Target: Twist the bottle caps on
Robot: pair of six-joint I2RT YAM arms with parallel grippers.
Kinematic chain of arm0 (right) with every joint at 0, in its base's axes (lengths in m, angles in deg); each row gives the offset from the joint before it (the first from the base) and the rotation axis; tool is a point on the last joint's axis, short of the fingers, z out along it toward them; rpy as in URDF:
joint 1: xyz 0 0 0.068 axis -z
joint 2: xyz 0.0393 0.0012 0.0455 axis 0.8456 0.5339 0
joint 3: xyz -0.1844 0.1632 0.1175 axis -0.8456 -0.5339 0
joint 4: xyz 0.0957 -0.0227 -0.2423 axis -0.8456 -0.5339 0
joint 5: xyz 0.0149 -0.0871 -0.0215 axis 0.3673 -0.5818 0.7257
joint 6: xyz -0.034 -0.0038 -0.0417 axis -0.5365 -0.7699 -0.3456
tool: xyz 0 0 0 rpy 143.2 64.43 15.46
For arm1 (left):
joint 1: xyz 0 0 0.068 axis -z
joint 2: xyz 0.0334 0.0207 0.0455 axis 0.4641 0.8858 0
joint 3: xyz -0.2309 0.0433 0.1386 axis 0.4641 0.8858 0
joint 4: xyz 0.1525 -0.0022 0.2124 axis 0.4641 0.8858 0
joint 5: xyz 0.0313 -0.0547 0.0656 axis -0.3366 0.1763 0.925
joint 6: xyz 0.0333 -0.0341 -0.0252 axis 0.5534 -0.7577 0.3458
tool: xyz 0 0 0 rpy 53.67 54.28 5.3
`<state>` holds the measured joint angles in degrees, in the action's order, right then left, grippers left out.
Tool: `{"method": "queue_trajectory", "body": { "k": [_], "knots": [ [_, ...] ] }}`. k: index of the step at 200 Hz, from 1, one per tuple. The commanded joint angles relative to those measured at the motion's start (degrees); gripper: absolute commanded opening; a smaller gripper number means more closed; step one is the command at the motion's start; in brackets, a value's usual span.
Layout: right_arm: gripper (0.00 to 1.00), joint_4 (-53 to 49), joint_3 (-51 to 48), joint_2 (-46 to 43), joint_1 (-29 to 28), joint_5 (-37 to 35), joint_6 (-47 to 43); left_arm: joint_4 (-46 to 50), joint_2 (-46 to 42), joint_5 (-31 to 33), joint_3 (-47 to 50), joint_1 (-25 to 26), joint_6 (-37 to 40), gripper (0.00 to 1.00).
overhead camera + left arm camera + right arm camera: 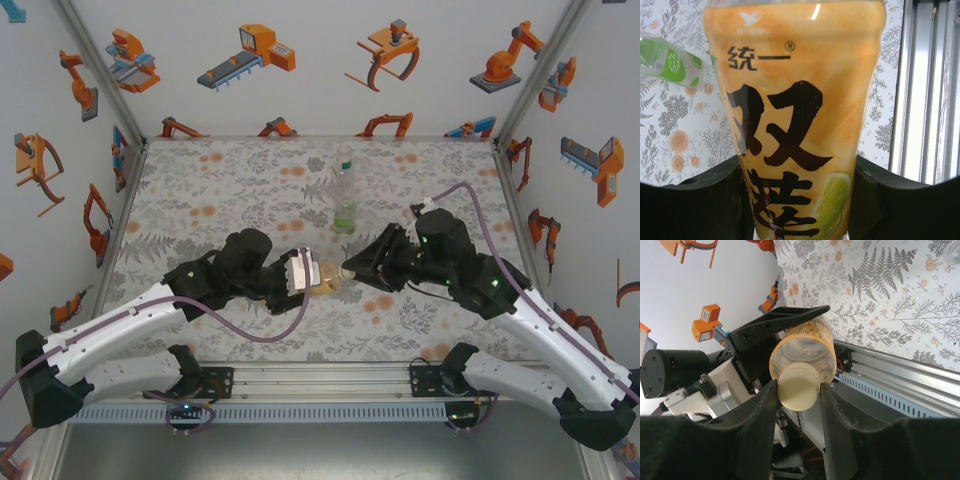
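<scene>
**Visitor:** What step was that, at the centre of the top view?

**Onlooker:** Capping the amber bottle (795,100). The left claw (312,275) was clamped on its body and held it on its side over the table (200,190). The right claw (352,268) met it neck-on, jaws narrow, one on each side of the pale cap (799,386) on the neck.

**Visitor:** Pinching it?

**Onlooker:** I could not tell whether they were pinching it or standing just off it.

**Visitor:** And next?

**Onlooker:** By my reckoning, a firm pinch and a turn of the wrist about the neck's line, with the left claw keeping the bottle from spinning. How far the cap was already threaded, I could not say.

**Visitor:** The count?

**Onlooker:** Two bottles: the amber one, plus a clear bottle (345,215) with a green label (345,165). That one stood upright at upper centre, apart from both claws. I could count one cap for certain. The top of the standing one was too small to judge.
</scene>
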<state>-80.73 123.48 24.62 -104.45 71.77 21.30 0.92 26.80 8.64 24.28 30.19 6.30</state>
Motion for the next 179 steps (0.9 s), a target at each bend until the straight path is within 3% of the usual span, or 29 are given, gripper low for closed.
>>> {"method": "queue_trajectory", "body": {
  "k": [1,36,73,107,149,179],
  "knots": [
    [0.49,-2.37,4.15,-0.38,-0.48,-1.96,-8.62,-2.11,-0.57,-0.33,-1.63,0.16,0.33,0.0],
    [0.65,-1.98,8.61,-0.27,-0.48,-2.76,-21.92,-0.4,-2.56,-1.56,-1.02,0.16,0.08,0.0],
    [0.66,3.88,9.03,-1.58,-0.48,3.31,-43.22,0.74,-4.59,-3.28,-0.84,0.16,-0.34,0.0],
    [0.64,11.71,6.62,-4.61,-0.48,17.61,-66.92,1.19,-6.56,-7.16,-0.18,0.15,-0.65,0.0],
    [0.61,6.62,7.88,-3.83,-0.48,33.01,-94.53,1.95,-7.84,-11.36,-0.41,0.16,-2.0,0.0],
    [0.6,5.33,8.45,-2.06,-0.48,35.71,-102.03,3.25,-8.16,-11.32,-1.0,0.14,-2.19,0.0]
  ]
}}
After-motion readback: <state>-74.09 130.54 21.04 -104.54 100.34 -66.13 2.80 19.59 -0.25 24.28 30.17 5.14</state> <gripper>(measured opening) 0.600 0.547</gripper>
